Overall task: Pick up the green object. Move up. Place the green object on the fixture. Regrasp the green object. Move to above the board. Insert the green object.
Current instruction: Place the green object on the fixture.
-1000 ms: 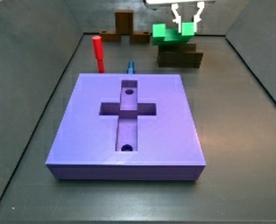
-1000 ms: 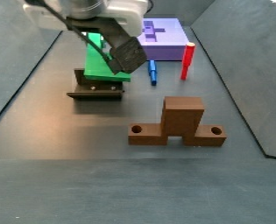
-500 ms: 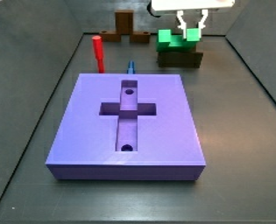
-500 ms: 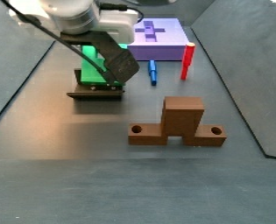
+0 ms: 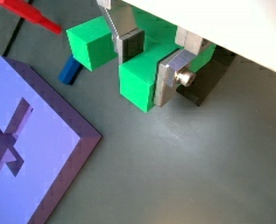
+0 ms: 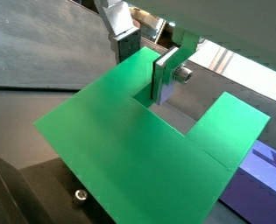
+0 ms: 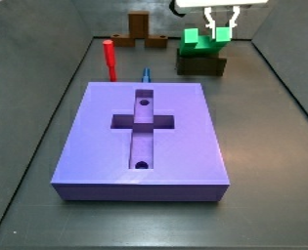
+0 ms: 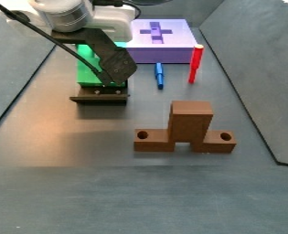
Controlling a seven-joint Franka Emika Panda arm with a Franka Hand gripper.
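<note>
We see the gripper (image 5: 151, 63) clamped on the green object (image 5: 138, 80) directly above the fixture (image 7: 200, 64).

Our silver fingers (image 6: 171, 72) pinch one arm of the green U-shaped piece, one of them lying in its notch in both wrist views. It rests on the fixture's top; we cannot tell its tilt. The board (image 7: 141, 142) lies well apart from the fixture, its cross-shaped recess empty.

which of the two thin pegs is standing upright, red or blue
The red peg: it stands on end beside the board, while the blue peg lies flat. The gripper is at the green object.
</note>
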